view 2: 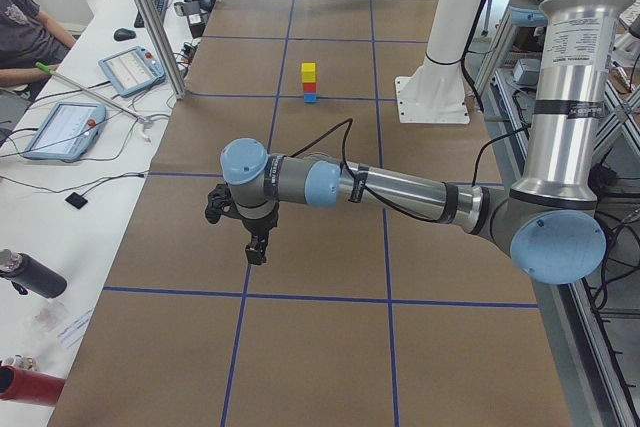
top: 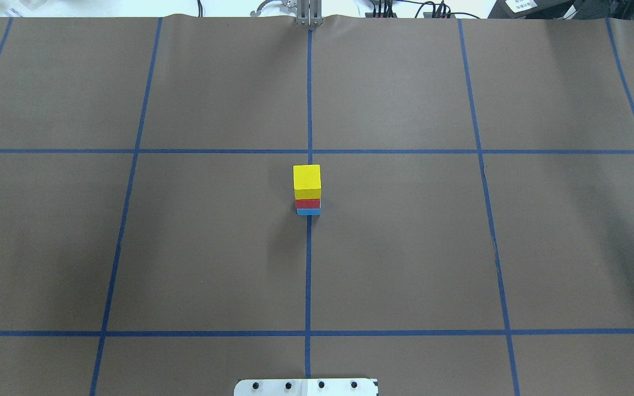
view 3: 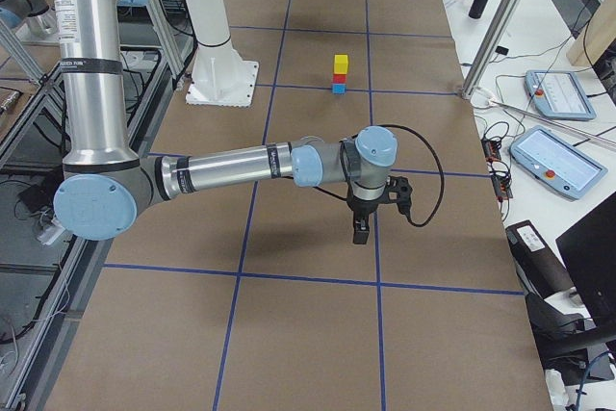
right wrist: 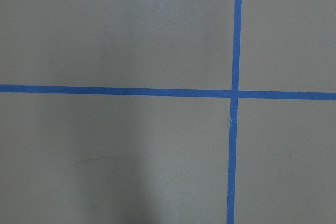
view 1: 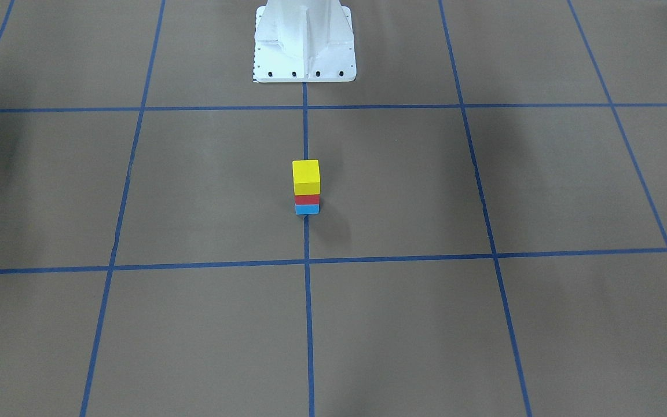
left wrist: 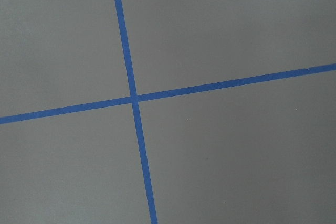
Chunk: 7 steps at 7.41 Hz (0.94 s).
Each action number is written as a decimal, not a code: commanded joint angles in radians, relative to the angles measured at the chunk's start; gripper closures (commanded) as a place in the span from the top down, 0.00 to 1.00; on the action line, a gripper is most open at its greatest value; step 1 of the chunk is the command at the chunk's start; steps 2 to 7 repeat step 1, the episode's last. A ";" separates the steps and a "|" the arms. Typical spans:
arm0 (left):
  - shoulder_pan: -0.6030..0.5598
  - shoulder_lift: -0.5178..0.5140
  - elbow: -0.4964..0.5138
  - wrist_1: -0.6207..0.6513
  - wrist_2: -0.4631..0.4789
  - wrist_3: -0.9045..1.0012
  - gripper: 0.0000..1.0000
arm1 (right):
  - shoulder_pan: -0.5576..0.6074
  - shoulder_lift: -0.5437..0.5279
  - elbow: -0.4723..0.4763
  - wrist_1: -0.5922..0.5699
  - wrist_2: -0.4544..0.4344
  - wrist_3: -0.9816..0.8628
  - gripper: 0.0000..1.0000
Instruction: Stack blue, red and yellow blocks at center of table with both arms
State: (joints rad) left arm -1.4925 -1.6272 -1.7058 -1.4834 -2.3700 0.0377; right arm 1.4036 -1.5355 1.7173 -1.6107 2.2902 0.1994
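Tower and arms at the close of stacking. All 3 cubes stand in 1 upright column at the middle of the worktop (view 1: 194,191): the blue block (view 1: 307,209) at the base, the red block (view 1: 307,200) on it, the yellow block (view 1: 305,176) on top, faces roughly flush. The column sits on the blue tape line (view 1: 305,133) that runs out from the white pedestal (view 1: 304,46).

My left arm (view 2: 400,187) and my right arm (view 3: 231,168) reach out low over the worktop, each well apart from the tower. Both wrist cameras show only bare worktop and a tape crossing (left wrist: 134,98). My left jaws and right jaws appear only in the 2 side views, so I cannot tell how far open either is; no cube is seen at them.

Judgement: the build looks complete, with 0 cubes left loose. The next move calls only for keeping both arms clear of the column, since a brush could topple it.
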 commanded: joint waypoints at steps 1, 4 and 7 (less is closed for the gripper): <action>0.000 0.000 0.000 -0.002 0.000 0.005 1.00 | 0.000 0.000 -0.002 0.000 0.000 0.000 1.00; 0.000 0.000 0.000 -0.002 0.000 0.005 1.00 | 0.000 0.000 -0.002 0.000 0.000 0.000 1.00; 0.000 0.000 0.000 -0.002 0.000 0.005 1.00 | 0.000 0.000 -0.002 0.000 0.000 0.000 1.00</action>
